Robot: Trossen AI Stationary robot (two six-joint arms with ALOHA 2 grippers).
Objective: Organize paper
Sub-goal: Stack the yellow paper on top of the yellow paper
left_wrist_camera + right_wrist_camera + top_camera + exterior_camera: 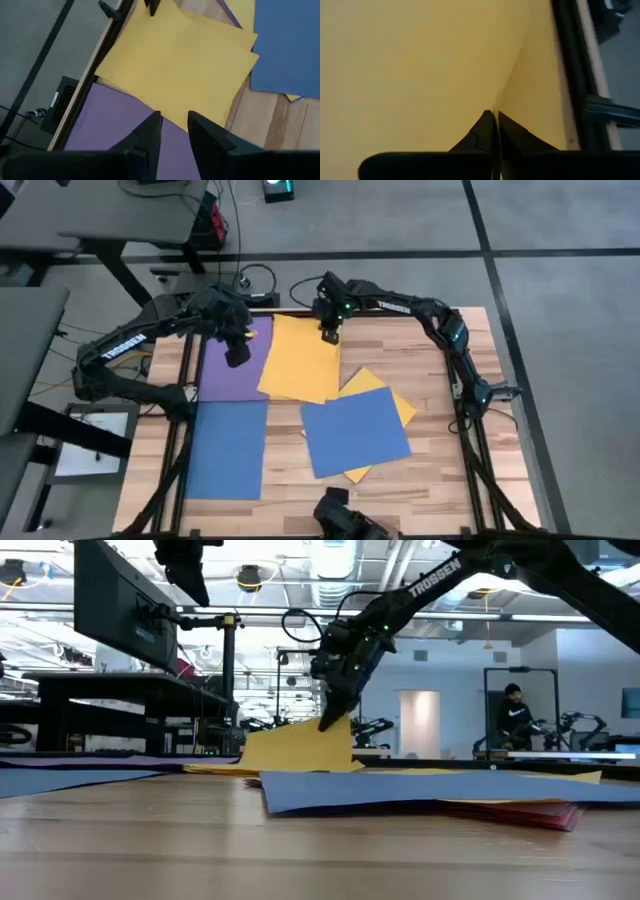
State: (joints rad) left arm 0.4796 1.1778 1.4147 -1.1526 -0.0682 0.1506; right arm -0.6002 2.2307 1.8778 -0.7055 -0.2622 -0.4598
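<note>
A yellow sheet of paper lies at the table's far middle, its left part overlapping a purple sheet. My right gripper is shut on the yellow sheet's far edge. My left gripper hovers open above the purple sheet, with only a narrow gap between its fingers and nothing in it. A blue sheet lies flat at the near left. Another blue sheet lies on a second yellow sheet at the middle right. My right gripper pinches the yellow sheet's far edge between its two fingers, close to the sheet's far right corner. The fingers come from above, pointing down at a slant. That edge is raised and bent, while the rest of the sheet lies on the table and on the purple sheet.
A red sheet's edge shows under the middle stack in the low view. The black frame rail runs along the table's left side. Bare wood lies at the near right. A person stands far back in the room.
</note>
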